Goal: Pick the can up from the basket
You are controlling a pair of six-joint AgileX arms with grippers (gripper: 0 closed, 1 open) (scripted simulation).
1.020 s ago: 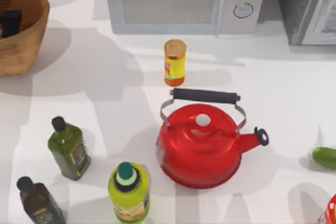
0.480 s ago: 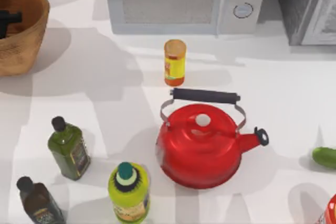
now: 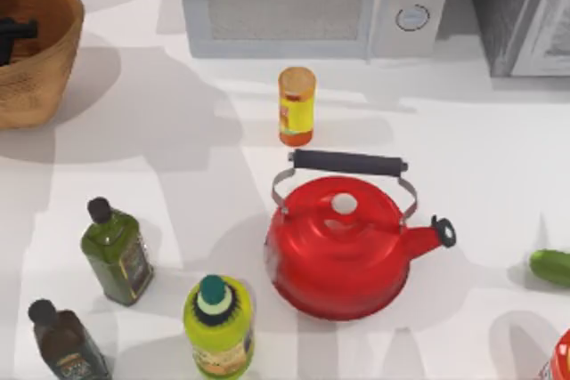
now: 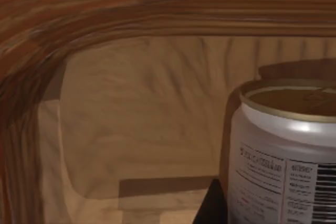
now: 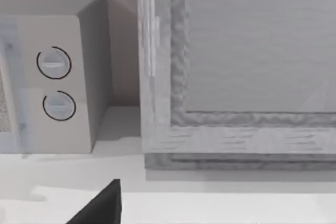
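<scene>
Top view puts the basket (image 3: 36, 51) at the far left of the worktop (image 3: 178, 131), with the left end effector (image 3: 13, 35) reaching down inside it as a dark shape near the rim. From the left wrist view the can (image 4: 286, 150) stands upright on the basket floor, close against the woven inner wall (image 4: 147, 108), with a dark fingertip (image 4: 210, 205) just beside its base. Whether that end effector is released or clenched I cannot tell. I judge the step in hand to be the approach to the grasp: the can looks not yet lifted. The next move would call for bringing the fingers to either side of the can's body, closing squarely, then raising it straight up clear of the rim. The can is a short tin with a pale gold flat top, a raised rim, and white sides carrying small print and a barcode; smooth metal, so a firm centred grip seems wise. The right arm sits parked near the microwave (image 5: 58, 77), its state also untellable.
</scene>
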